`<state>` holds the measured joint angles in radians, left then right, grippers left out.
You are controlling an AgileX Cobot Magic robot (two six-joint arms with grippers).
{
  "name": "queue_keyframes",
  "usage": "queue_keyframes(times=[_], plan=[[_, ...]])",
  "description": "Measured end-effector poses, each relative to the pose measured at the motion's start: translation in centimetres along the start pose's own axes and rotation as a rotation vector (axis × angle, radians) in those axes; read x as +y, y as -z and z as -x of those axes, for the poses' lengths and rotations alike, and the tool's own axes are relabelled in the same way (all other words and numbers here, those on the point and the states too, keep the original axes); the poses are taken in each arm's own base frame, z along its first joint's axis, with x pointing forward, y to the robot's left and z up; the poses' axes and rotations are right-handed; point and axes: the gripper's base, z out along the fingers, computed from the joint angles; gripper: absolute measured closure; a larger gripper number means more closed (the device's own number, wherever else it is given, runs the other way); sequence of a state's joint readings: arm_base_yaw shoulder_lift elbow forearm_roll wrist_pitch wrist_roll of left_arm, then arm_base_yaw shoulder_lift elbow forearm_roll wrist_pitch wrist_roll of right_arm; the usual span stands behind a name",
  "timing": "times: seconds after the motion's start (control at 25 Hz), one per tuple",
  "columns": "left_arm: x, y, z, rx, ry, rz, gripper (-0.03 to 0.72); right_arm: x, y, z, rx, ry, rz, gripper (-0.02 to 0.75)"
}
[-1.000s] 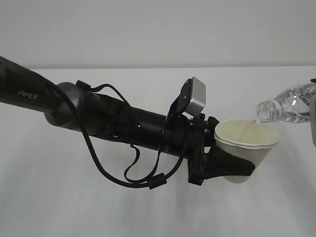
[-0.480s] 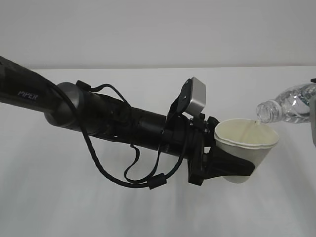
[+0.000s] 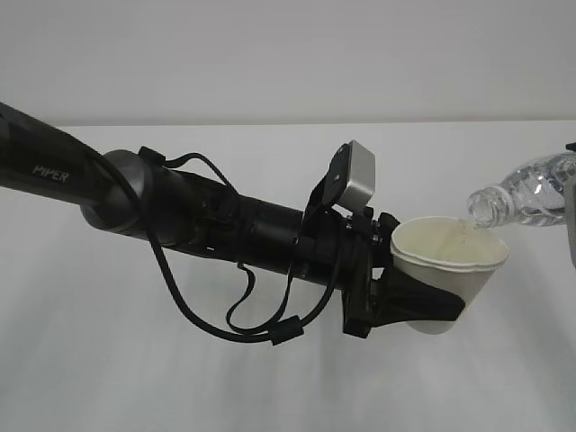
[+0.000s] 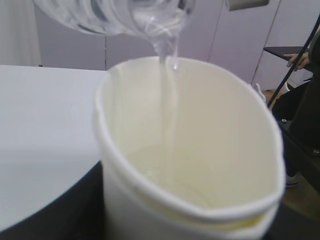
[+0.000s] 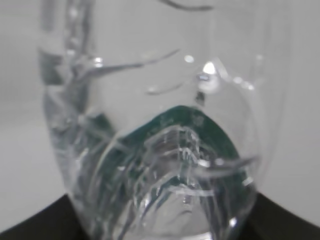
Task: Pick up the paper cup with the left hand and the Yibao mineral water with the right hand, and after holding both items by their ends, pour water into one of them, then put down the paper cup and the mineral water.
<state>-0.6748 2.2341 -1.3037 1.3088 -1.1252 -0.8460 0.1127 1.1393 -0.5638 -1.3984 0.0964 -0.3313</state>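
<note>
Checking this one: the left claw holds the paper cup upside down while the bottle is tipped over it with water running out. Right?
Not quite. The paper cup is held mouth up in the left claw, not upside down. The exterior view shows this, and the left wrist view shows water from the tipped bottle running into it.

Yibao mineral water [image 3: 526, 191] tipped slightly flatter, neck nudged right over paper cup [image 3: 447, 270]

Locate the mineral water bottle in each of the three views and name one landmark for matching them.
Exterior view: the Yibao mineral water at the right edge, tipped, mouth over the paper cup.
Left wrist view: its neck along the top edge, above the cup's rim.
Right wrist view: the bottle body fills the picture; cup not in it.
Shared landmark: the water stream, in the exterior and left wrist views.
</note>
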Motion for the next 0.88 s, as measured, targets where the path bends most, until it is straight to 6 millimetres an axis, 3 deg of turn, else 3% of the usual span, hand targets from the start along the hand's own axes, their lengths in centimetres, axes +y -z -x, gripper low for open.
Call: queue_keyframes(times=[0.88], plan=[[-0.02, 0.0, -0.03, 0.003, 0.0, -0.003, 0.253, 0.0, 0.0, -0.02, 0.002, 0.007, 0.0, 0.337]])
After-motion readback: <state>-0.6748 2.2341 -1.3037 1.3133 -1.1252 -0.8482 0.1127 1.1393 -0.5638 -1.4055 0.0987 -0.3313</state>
